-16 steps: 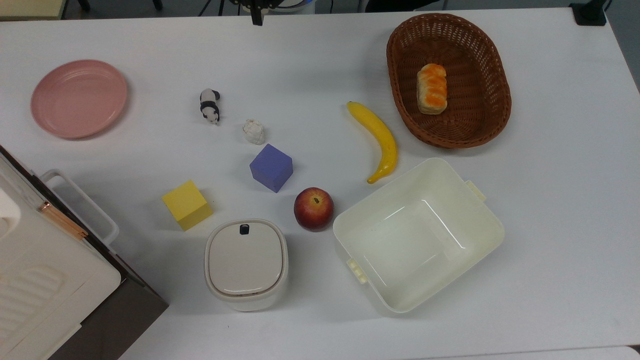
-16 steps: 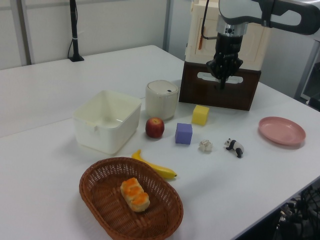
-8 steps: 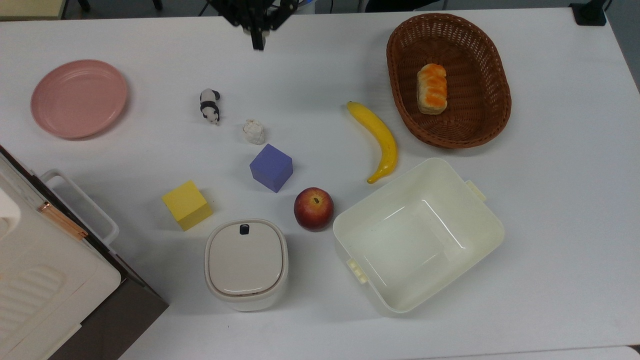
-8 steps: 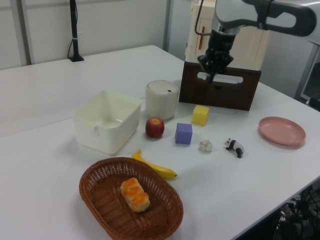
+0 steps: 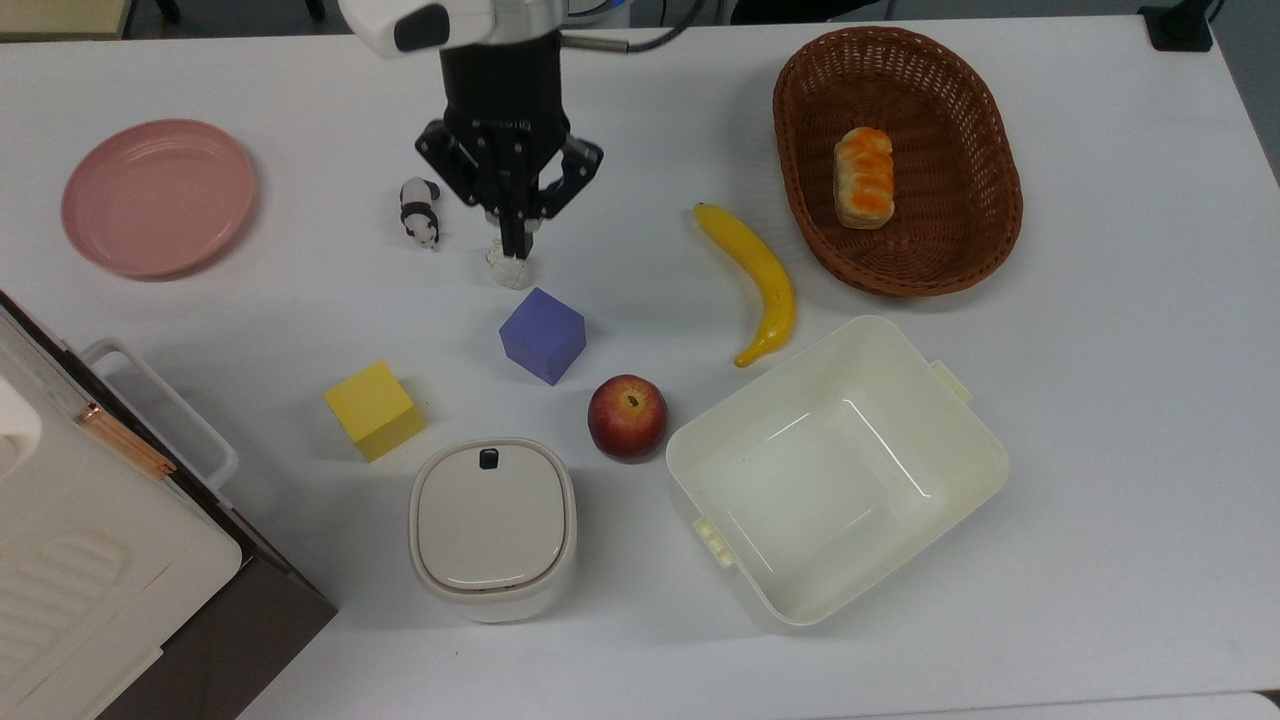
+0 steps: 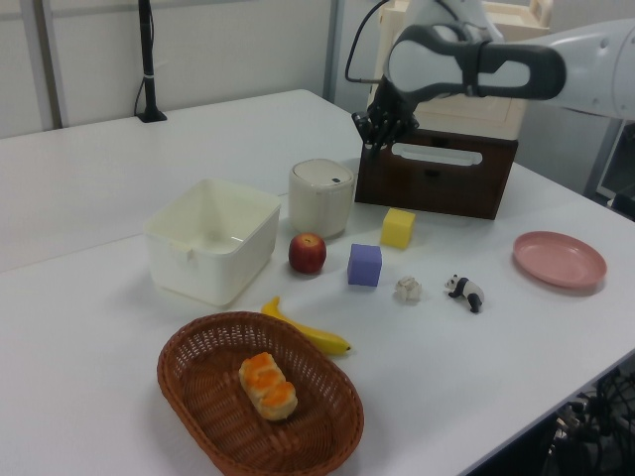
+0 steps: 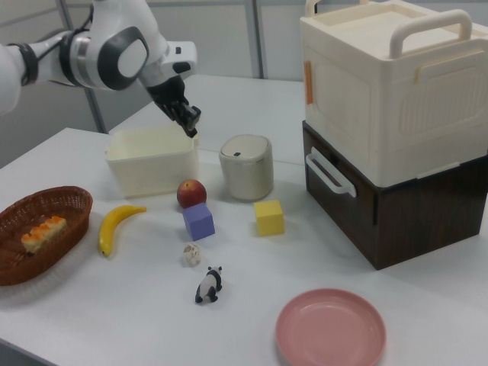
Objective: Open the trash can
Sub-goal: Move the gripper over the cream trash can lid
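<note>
Trash can [image 5: 492, 528] lid down — approach step; end effector [image 5: 516, 245] closed, empty, aloft. Next — descend onto black button [image 5: 489, 458].

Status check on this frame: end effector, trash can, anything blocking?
End effector shut, empty, raised above the table. Trash can lid down, button untouched. Apple and yellow cube flank it; top unobstructed.

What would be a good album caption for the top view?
Black gripper hovering above table clutter, far from the closed off-white plastic trash can.

apple [image 5: 627, 417] and yellow cube [image 5: 374, 409] flank bin [image 5: 492, 530].
</note>
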